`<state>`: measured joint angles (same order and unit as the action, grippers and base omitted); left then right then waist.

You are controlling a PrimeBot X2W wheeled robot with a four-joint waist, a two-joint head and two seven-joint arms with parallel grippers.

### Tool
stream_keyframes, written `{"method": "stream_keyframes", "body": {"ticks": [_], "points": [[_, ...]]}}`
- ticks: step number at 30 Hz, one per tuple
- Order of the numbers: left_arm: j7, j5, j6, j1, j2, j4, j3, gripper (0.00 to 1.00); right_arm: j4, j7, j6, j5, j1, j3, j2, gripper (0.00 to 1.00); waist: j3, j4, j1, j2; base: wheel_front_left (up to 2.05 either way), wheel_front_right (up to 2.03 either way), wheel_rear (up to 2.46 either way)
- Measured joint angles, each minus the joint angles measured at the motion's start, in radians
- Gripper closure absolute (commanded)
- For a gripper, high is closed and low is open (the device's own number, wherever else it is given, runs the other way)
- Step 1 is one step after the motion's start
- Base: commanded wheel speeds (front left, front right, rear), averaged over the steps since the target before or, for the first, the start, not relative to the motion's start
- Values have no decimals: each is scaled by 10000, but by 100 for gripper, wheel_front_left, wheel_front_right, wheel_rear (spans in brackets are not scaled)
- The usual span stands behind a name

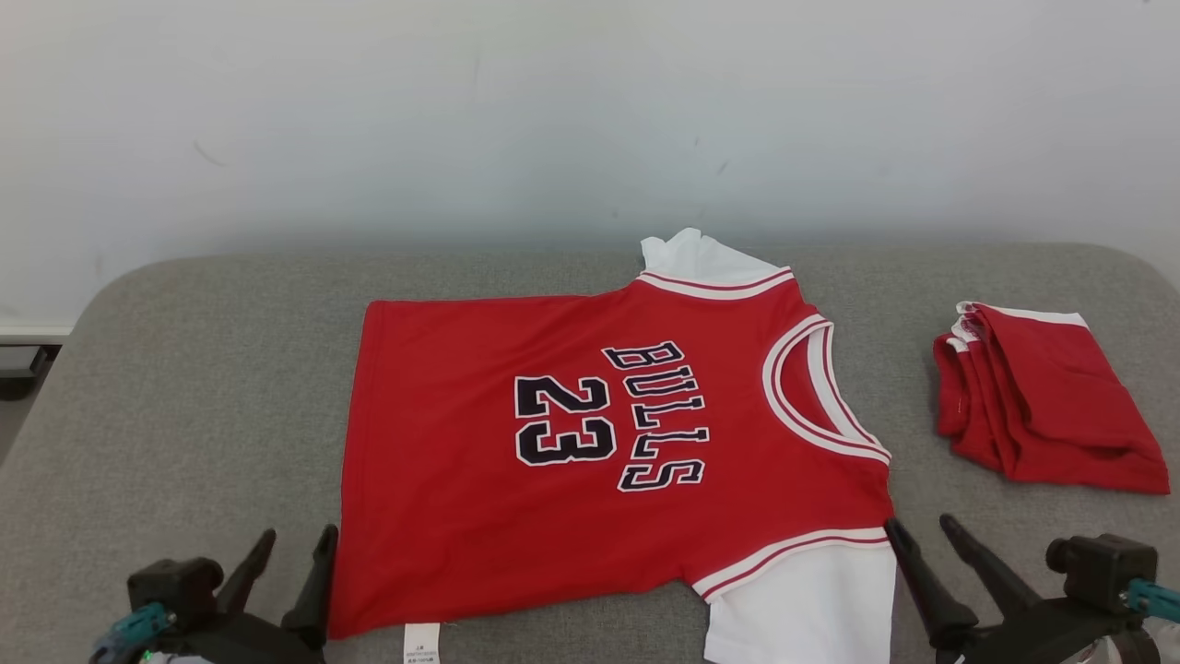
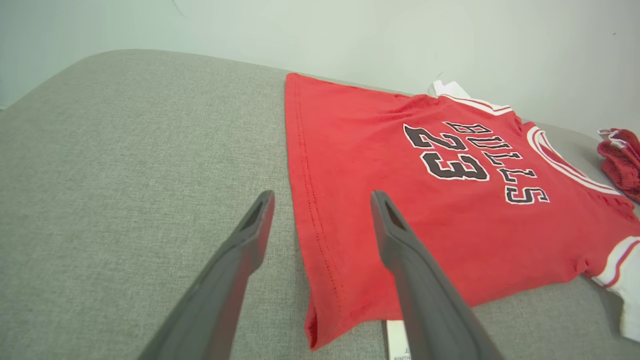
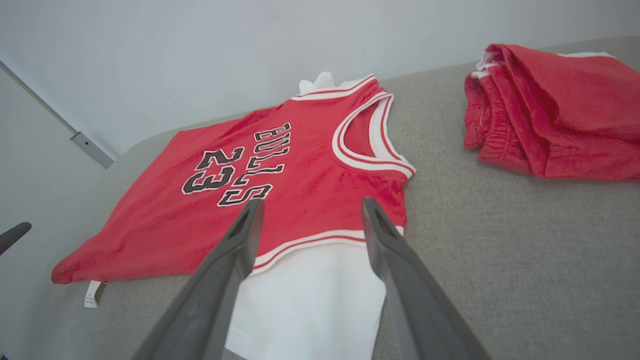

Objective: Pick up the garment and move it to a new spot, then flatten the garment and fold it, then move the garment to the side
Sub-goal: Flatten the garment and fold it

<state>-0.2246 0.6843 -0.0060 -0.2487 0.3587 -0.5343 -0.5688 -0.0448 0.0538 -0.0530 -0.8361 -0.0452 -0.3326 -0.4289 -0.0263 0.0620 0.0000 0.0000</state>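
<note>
Head view: jersey point(image 1: 572, 461) flat on the tabletop point(image 1: 184, 387); left tool point(image 1: 297, 535) and right tool point(image 1: 922, 524) both spread, empty, at its near corners.
Left wrist view: we judge the hem point(image 2: 305, 225) may slip a shallow pinch.
Right wrist view: white sleeve point(image 3: 310, 290) may bunch, skewing our fold.

Got red jersey point(image 1: 442, 369) flat on grey desk point(image 1: 184, 369), folded red cloth point(image 1: 1051, 406) off right, left gripper point(image 1: 297, 532) and right gripper point(image 1: 920, 522) gaping at near corners.
</note>
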Motion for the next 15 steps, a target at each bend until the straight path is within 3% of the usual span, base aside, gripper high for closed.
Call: {"method": "stream_keyframes", "body": {"ticks": [8, 15], "points": [[-215, 2, 855, 522, -25, 940, 761, 0, 424, 874, -196, 428, 155, 378, 121, 0, -122, -23, 0, 0, 0, 0, 0], [-244, -157, 1126, 1259, 94, 1716, 1218, 0, 654, 1563, -453, 1099, 83, 646, 148, 0, -221, -211, 0, 0, 0, 0, 0]]}}
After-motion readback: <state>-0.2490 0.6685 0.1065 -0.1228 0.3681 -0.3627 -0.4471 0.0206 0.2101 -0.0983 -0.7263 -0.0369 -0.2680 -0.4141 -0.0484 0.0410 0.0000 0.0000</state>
